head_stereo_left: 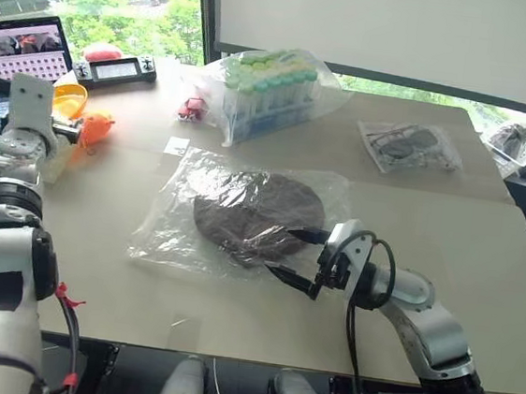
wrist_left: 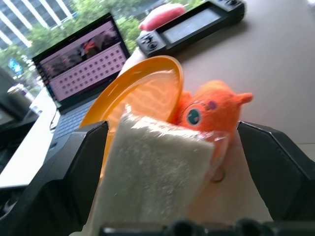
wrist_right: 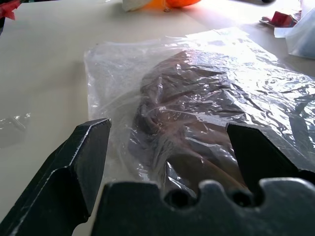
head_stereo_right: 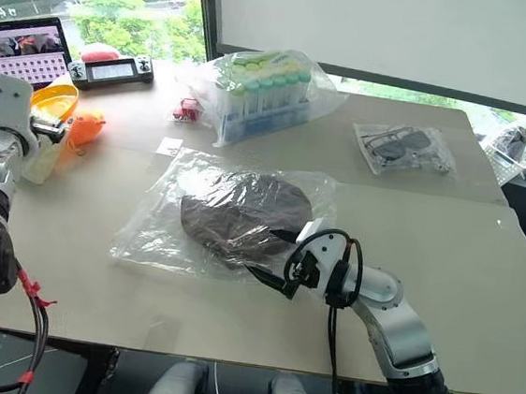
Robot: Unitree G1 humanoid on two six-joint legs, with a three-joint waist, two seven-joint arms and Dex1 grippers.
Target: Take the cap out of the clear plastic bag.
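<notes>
Right gripper (head_stereo_left: 299, 257): sat low at the near edge of the clear plastic bag (head_stereo_left: 173, 230), black fingers (wrist_right: 78, 167) spread wide, nothing pinched between them.
Clear plastic bag: lay flat and crinkled on the table (head_stereo_left: 443, 272), its near end straight ahead of the right fingers; one fingertip at the bag's edge, the other just short of it, contact not possible to tell.
Cap (head_stereo_left: 259, 214): brown, round and flat, sat inside the bag under the wrinkled film, just beyond the right fingertips and roughly centred between them in the right wrist view.
Left gripper (wrist_left: 172, 162): held up over the far left side of the table, well apart from the bag, fingers (wrist_left: 74, 167) opened wide.
White cloth block (wrist_left: 152, 172): wrapped in clear film, stood in the gap between the left fingers, neither finger seen pressing it.
Orange plush toy (wrist_left: 211, 110): sat just past the white block, ahead of the left fingertips, one eye facing the wrist camera.
Yellow bowl (wrist_left: 142, 91): tilted on edge, touching the toy, beyond the block.
Handheld controller (head_stereo_left: 116, 70): black with a screen, lay farther out past the bowl.
Laptop (head_stereo_left: 20, 49): open, screen lit, beyond the left fingers at the table's far corner.
Bag of green-capped tubes (head_stereo_left: 270, 89): stood well beyond the cap, far from both sets of fingers.
Small bag with dark glasses (head_stereo_left: 408, 146): lay far out past the right gripper, off to its right side.
</notes>
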